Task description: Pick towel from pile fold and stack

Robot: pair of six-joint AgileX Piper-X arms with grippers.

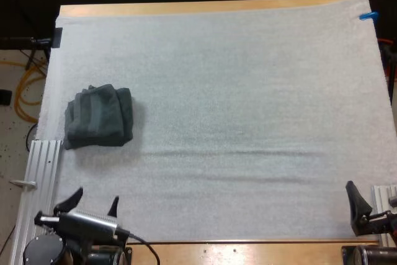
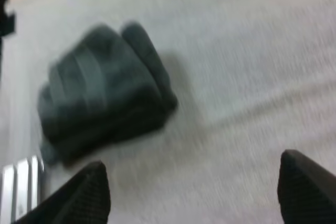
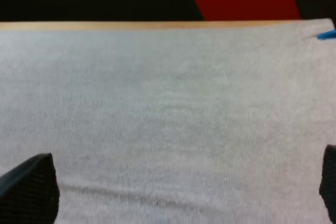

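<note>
Towels: we see one dark grey-green towel stack (image 1: 99, 116), folded, lying on the left part of the white mat (image 1: 248, 122). It is close to the mat's left edge, about midway between the near and far sides.
Stack shape: the folds are rounded on the side facing the mat's middle, and the layers show as bands across the top. We cannot tell how many towels it holds.
Left end effector: our left end effector (image 1: 96, 197) hovers at the mat's near left corner, on the near side of the towel stack and apart from it. Its two black fingers (image 1: 69, 200) are spread wide with nothing between them.
Left wrist view: the spread fingers (image 2: 89, 192) stand over bare mat, and the towel stack (image 2: 100, 98) lies beyond them, untouched.
Right end effector: our right end effector (image 3: 186, 177) is at the mat's near right corner, well apart from the towel stack. Its fingers (image 3: 31, 190) stand far apart over bare mat.
Worktop: the wooden worktop (image 1: 186, 8) shows as a strip beyond the mat's far edge.
Rail: a ribbed metal rail (image 1: 42, 172) runs beside the mat's near left edge, near the towel stack.
</note>
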